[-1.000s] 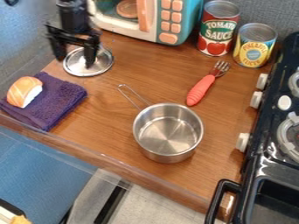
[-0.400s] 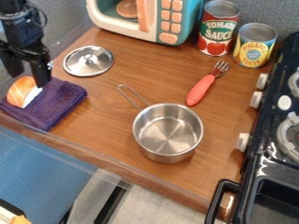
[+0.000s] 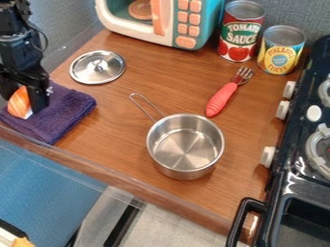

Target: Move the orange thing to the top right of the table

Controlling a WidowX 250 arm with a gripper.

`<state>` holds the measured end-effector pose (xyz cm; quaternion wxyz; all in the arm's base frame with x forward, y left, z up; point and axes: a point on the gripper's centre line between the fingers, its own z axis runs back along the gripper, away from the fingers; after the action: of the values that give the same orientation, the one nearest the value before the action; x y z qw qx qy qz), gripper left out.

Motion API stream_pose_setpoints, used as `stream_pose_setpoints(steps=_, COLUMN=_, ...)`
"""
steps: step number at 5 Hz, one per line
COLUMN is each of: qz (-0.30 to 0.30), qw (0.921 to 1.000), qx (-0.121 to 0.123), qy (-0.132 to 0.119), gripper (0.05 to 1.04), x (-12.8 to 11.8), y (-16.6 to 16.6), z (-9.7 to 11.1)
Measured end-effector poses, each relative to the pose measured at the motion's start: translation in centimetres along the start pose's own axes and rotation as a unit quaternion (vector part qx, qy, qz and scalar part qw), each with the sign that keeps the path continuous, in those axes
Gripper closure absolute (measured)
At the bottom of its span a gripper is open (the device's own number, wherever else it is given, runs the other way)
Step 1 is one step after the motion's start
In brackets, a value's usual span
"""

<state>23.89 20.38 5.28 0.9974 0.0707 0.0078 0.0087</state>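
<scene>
1. A black claw (image 3: 22, 105) hangs low at the left edge of the bench (image 3: 116, 118), its two fingers apart, one on each side of the orange thing; whether either touches it cannot be told.

2. The orange thing (image 3: 19, 102), streaked with pale lines and white along its lower part, sits between those fingers on the left part of a folded cloth, partly hidden by the claw.

3. The purple cloth (image 3: 71, 107) lies beneath it at the bench's left side, near the front edge.

4. A round metal lid (image 3: 97, 73) rests knob up on the wood, just beyond the cloth and apart from it.

5. A steel saucepan (image 3: 185, 144) stands upright and well apart from the cloth, near the front of the bench, its thin handle angled toward the upper left.

6. A fork (image 3: 222, 99) with a coral handle lies between the saucepan and two cans, tines toward the upper right.

7. At the back, a teal and white toy microwave (image 3: 209, 21) shows orange buttons. To its right stand a red-labelled can (image 3: 241, 34) and, just beside it, a shorter yellow-labelled can (image 3: 281, 50).

8. Along the right side, a black toy stove (image 3: 293, 181) carries white knobs, with a black handle (image 3: 242, 214) at its lower left.
</scene>
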Motion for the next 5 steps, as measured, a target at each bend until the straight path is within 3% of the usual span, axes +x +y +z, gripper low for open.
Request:
stream_pose_setpoints(steps=1, qz=-0.013, qw=0.9999, qx=-0.006, qy=-0.004, gripper=0.393, x=0.2, y=-0.4, z=-0.1)
stream_pose_setpoints(steps=2, qz=-0.023, qw=0.9997, qx=-0.003, qy=0.0, gripper=0.502, x=0.2, y=-0.9, z=-0.2)
stream_pose_setpoints(steps=3, qz=-0.02, qw=0.9998, qx=-0.006, qy=0.002, gripper=0.503, x=0.2, y=-1.0, z=-0.2)
stream_pose_setpoints(steps=5, qz=-0.034, qw=0.9979, qx=-0.05, qy=-0.022, gripper=0.503, x=4.4, y=-6.1, z=3.0)
